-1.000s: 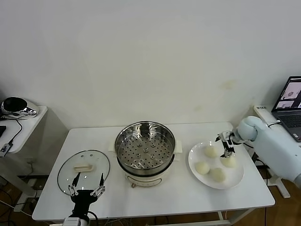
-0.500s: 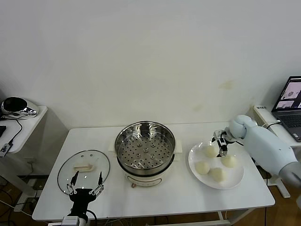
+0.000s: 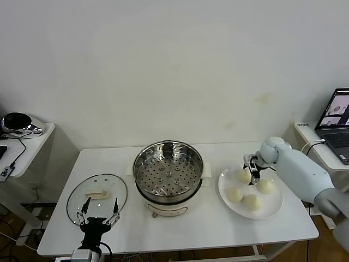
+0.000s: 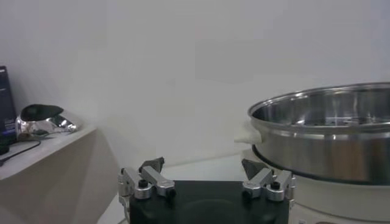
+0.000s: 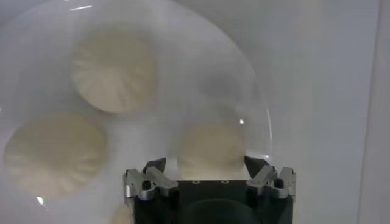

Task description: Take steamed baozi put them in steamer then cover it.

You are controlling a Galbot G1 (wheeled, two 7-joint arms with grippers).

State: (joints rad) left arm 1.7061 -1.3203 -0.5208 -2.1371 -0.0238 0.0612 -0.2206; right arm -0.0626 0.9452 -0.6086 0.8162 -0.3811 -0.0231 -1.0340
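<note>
Four cream-white baozi lie on a white plate (image 3: 276,203) at the table's right: two at the back (image 3: 242,175) (image 3: 266,186) and two in front (image 3: 234,194) (image 3: 252,202). My right gripper (image 3: 252,171) is open and hovers low over the back of the plate. In the right wrist view the right gripper (image 5: 206,168) has one baozi (image 5: 210,148) between its open fingers, untouched; two more (image 5: 114,70) (image 5: 55,152) lie farther off. The empty steamer (image 3: 168,173) stands mid-table. The glass cover (image 3: 97,196) lies at the left. My left gripper (image 3: 98,213) is open, high above the cover's near edge.
A side table with a shiny helmet-like object (image 3: 19,123) stands at the far left. A laptop (image 3: 336,117) sits at the far right. The left wrist view shows the left gripper (image 4: 204,168) and the steamer's steel wall (image 4: 323,137) on the white table (image 3: 180,229).
My right gripper has moved left over the plate, from above the back-right baozi towards the back-left one. The left gripper has barely moved.
</note>
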